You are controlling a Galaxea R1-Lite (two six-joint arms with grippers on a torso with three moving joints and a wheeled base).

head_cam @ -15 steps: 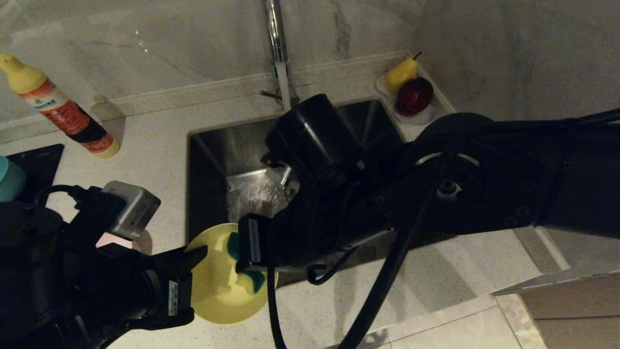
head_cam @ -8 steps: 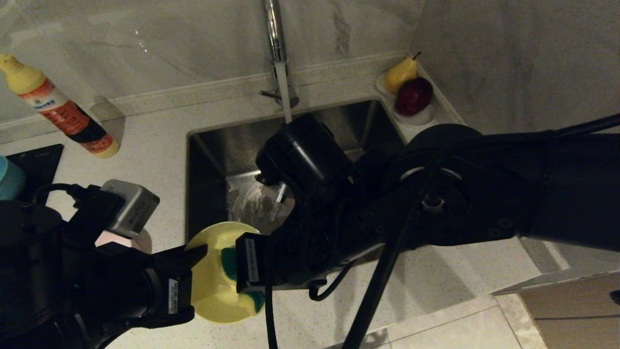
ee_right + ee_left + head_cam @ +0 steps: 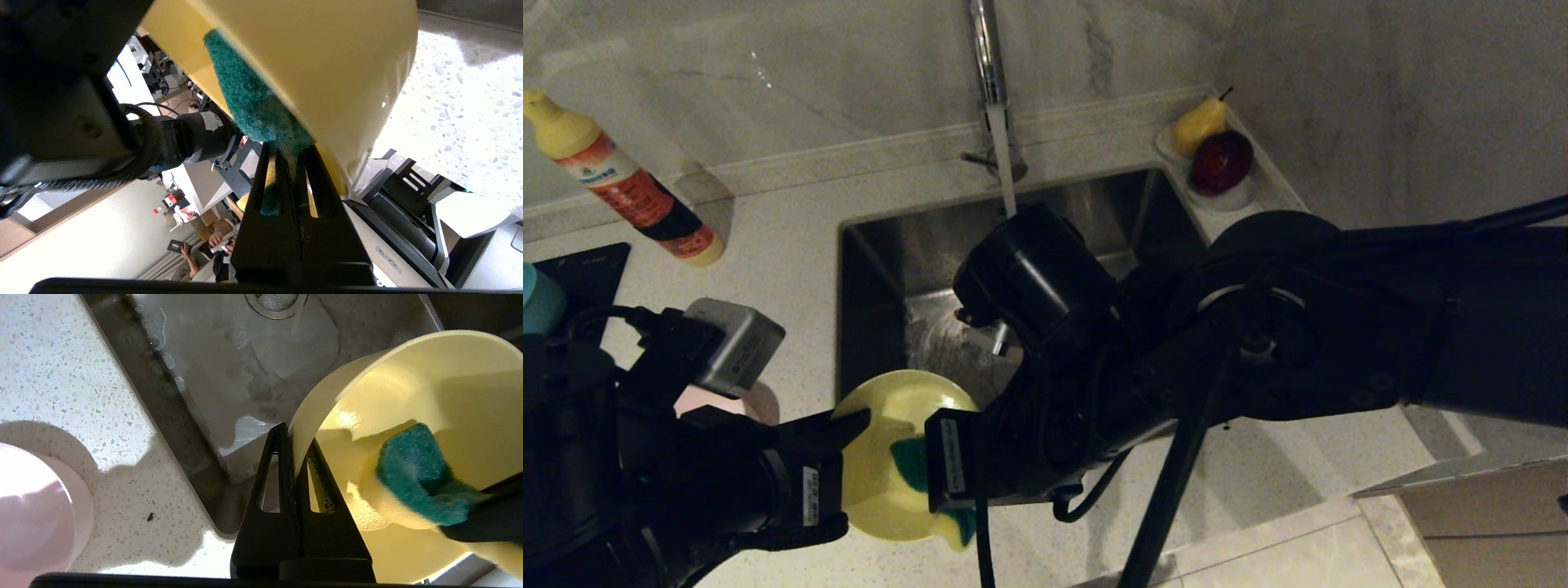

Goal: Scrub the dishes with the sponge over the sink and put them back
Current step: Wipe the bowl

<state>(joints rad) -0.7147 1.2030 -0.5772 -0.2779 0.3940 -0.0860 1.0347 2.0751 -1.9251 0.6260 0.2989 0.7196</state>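
Observation:
My left gripper [image 3: 859, 426] [image 3: 295, 437] is shut on the rim of the yellow bowl [image 3: 878, 469] [image 3: 441, 388], holding it tilted at the front left corner of the sink [image 3: 882, 253] [image 3: 229, 367]. My right gripper [image 3: 935, 478] [image 3: 289, 150] is shut on the sponge [image 3: 911, 461] [image 3: 414, 473] [image 3: 249, 94], whose yellow foam side presses against the inside of the bowl. A pink bowl [image 3: 36, 506] [image 3: 698, 402] stands on the counter left of the sink, partly behind my left arm. A light blue bowl [image 3: 535, 298] shows at the far left edge.
Water runs from the chrome tap [image 3: 988, 57] into the sink behind my right arm. A detergent bottle [image 3: 621, 184] stands back left, beside a dark hob [image 3: 588, 278]. A white dish [image 3: 1232, 196] with a pear and a red fruit sits at the sink's back right corner.
The sponge has slid lower across the inside of the yellow bowl as my right wrist turned. The bowl has tipped slightly. My left arm has kept still.

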